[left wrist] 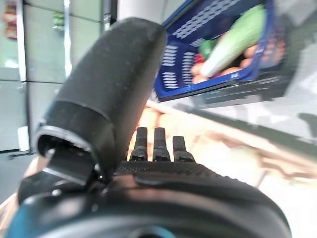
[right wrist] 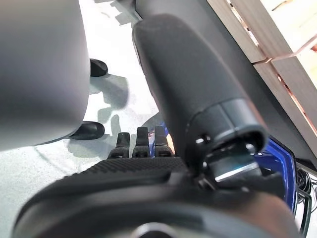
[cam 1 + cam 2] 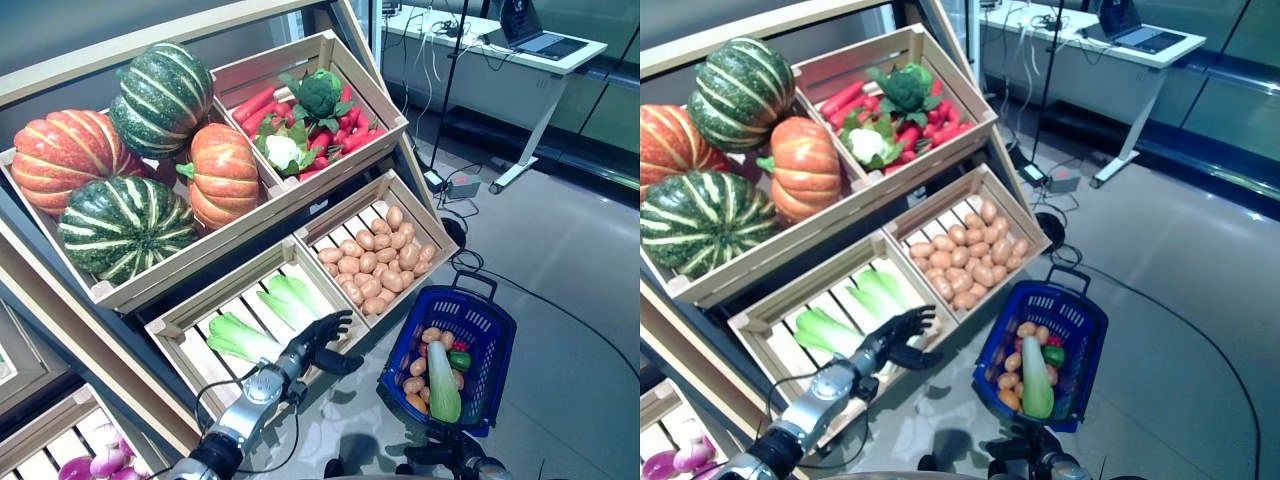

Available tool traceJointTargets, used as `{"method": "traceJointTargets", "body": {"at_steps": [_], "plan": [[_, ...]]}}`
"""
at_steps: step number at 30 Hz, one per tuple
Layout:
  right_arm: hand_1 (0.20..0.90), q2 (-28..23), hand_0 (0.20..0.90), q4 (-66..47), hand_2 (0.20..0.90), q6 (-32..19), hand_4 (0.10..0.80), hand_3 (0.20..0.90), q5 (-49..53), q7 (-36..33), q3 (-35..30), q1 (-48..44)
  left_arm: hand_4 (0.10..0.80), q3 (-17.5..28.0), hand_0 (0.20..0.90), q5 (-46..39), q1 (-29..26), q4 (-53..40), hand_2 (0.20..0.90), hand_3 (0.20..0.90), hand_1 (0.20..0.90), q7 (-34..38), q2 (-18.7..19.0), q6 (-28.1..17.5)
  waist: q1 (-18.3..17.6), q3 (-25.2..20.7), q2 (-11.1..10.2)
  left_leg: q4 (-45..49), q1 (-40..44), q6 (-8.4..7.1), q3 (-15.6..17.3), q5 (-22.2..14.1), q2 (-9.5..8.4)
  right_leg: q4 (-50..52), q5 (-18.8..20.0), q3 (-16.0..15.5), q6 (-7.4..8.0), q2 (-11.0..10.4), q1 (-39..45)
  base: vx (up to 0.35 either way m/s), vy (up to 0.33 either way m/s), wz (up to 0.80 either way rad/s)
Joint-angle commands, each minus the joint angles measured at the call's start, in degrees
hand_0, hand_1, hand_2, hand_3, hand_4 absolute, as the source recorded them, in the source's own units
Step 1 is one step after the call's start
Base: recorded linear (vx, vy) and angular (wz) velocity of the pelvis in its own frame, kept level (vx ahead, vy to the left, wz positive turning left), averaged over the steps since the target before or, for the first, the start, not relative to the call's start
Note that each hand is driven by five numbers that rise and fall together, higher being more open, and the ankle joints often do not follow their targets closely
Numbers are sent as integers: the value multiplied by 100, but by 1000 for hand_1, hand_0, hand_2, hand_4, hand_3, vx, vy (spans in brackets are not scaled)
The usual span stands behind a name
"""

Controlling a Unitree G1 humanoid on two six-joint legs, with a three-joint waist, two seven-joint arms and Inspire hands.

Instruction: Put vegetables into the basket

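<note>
A slanted wooden display rack (image 3: 120,300) fills most of the scene, and everything else is placed from it. Its upper left crate holds two striped green pumpkins (image 3: 160,95) and two orange pumpkins (image 3: 222,175). The upper right crate (image 3: 385,125) carries red peppers or carrots, hard to tell which, with a broccoli head (image 3: 318,93) and a cauliflower (image 3: 283,150) on top. Below that, the lower right crate is heaped with potatoes (image 3: 375,260). The lower left crate (image 3: 165,325) holds pale green cabbages (image 3: 240,338) lying on its slats. At the rack's bottom left corner another crate shows purple onions (image 3: 100,465).

On the floor just off the rack's lower right corner sits the blue basket (image 3: 492,330), handle toward the potato crate. It already contains a long pale green cabbage (image 3: 441,385), several potatoes, a green pepper (image 3: 459,360) and something red beside it.

The left hand (image 3: 322,335) hovers over the front edge of the cabbage crate, fingers relaxed and spread, holding nothing; its wrist view shows the fingers (image 1: 154,144) extended and the basket beyond them. The right hand (image 3: 450,452) shows low in the head views, just below the basket; its wrist view shows straight fingertips (image 2: 141,141) with nothing between them and the thumb.
</note>
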Motion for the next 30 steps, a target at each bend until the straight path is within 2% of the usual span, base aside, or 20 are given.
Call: {"method": "traceJointTargets", "body": {"at_steps": [1,4,8,9,10,11,15,16,17,18,20,22,26,30], "plan": [[900,17,900,-69,900,-209,800,900,296,106,134,13,800,404,900,508,-603,-159,900,900,900,358,508,-472,100,-82,-268,9,-67,-145,-242,-231,38,31,258,33,82,-310,-63,22,-10,3],[900,-43,900,-55,900,-238,800,900,262,102,93,112,800,534,900,917,-665,-102,900,900,900,420,894,-243,77,-105,-225,9,-103,-162,-251,-207,28,31,261,53,83,-310,-96,0,0,0],[900,-90,900,-22,900,-262,800,900,361,108,28,196,800,576,900,1460,-690,-8,900,900,900,651,1172,-121,57,-101,-196,9,-112,-167,-234,-201,26,31,256,62,84,-310,-113,30,3,1],[900,-100,900,-6,900,-289,800,900,413,69,-26,269,800,588,900,2146,-729,42,900,900,900,834,1396,-17,34,-80,-178,9,-120,-176,-213,-189,28,31,257,64,84,-309,-126,38,-1,3],[900,-105,900,-9,900,-293,800,900,414,68,-26,275,800,588,900,2173,-735,44,900,900,900,852,1418,-21,32,-75,-176,9,-124,-175,-208,-187,27,31,258,65,83,-310,-131,37,9,2],[900,-151,900,-11,900,-325,800,900,378,77,-40,308,800,563,900,2682,-788,50,900,900,900,923,1586,27,12,-35,-151,9,-165,-174,-185,-168,22,44,261,63,73,-309,-176,0,0,0],[900,-364,900,-32,900,-407,800,900,309,187,-78,270,800,347,900,3356,-1070,-43,900,900,900,1090,2046,209,-33,171,-36,9,-368,-171,-220,-105,-41,145,249,60,49,-295,-410,-61,34,0],[900,-377,900,-38,900,-407,800,900,308,193,-77,259,800,332,900,3436,-1089,-45,900,900,900,1112,2065,233,-36,184,-29,9,-385,-171,-219,-99,-44,154,248,58,46,-295,-429,-152,38,5],[900,-435,900,-52,900,-422,800,900,331,208,-73,196,800,270,900,3600,-1162,-16,900,900,900,1256,2116,241,-50,261,8,9,-451,-173,-230,-76,-53,230,221,63,28,-288,-525,-254,81,5],[900,-615,900,-127,900,-431,800,900,417,223,-18,-25,800,81,900,3917,-1432,38,900,900,900,1728,2241,373,-93,502,119,52,-666,-181,-264,0,-96,464,155,90,-31,-281,-831,-306,98,8],[900,-815,900,-179,900,-473,800,900,566,232,62,-353,800,-73,900,4059,-1715,233,900,900,900,2350,2303,302,-115,839,231,206,-931,-189,-308,59,-173,646,151,98,-96,-291,-1125,-326,102,12],[900,-882,900,-251,900,-507,800,900,829,152,92,-575,800,-132,900,4065,-1856,334,900,900,900,2670,2304,284,-98,1035,261,341,-1151,-179,-317,91,-215,861,118,106,-132,-283,-1360,-238,42,3],[900,-941,900,-325,900,-600,800,900,1305,80,87,-900,800,-315,900,4395,-2228,867,900,900,900,3389,2256,203,-129,1343,226,853,-1680,-175,-270,62,-265,1368,33,147,-202,-232,-1880,-220,-1,-2],[900,-982,900,-461,900,-700,800,900,1576,-2,108,-1110,800,-455,900,4884,-2540,1440,900,900,900,4394,2147,306,-176,1652,139,1503,-2245,-179,-193,-58,-335,1845,-57,157,-244,-274,-2355,-145,1,0]]}}
